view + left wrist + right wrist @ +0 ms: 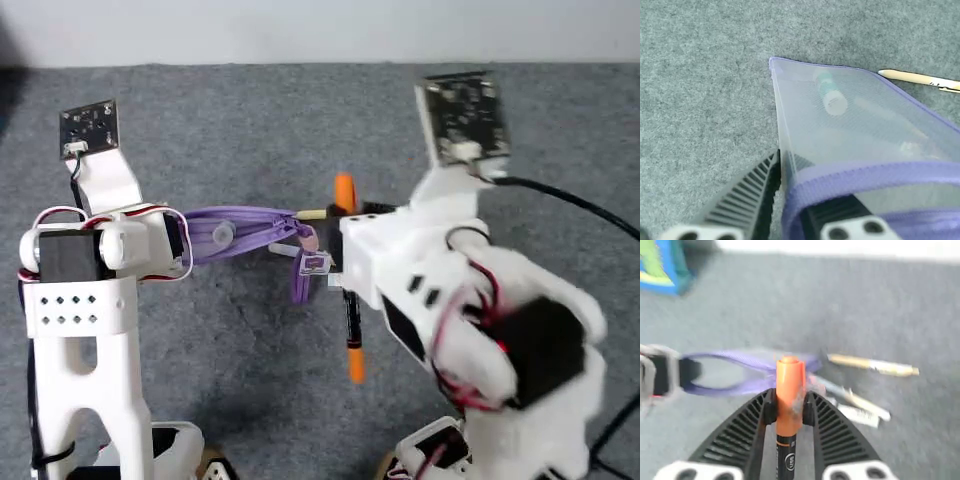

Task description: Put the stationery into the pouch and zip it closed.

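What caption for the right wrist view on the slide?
The right gripper holds an orange marker facing the open purple pouch; a pencil lies on the mat beyond.

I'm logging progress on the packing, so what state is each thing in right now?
pouch: mouth unzipped and open, one end gripped, small tube showing through its mesh.
orange marker: capped, clamped, not in the pouch.
pencil: lying loose on the table, outside the pouch.
left gripper: shut on the pouch.
right gripper: shut on the orange marker.
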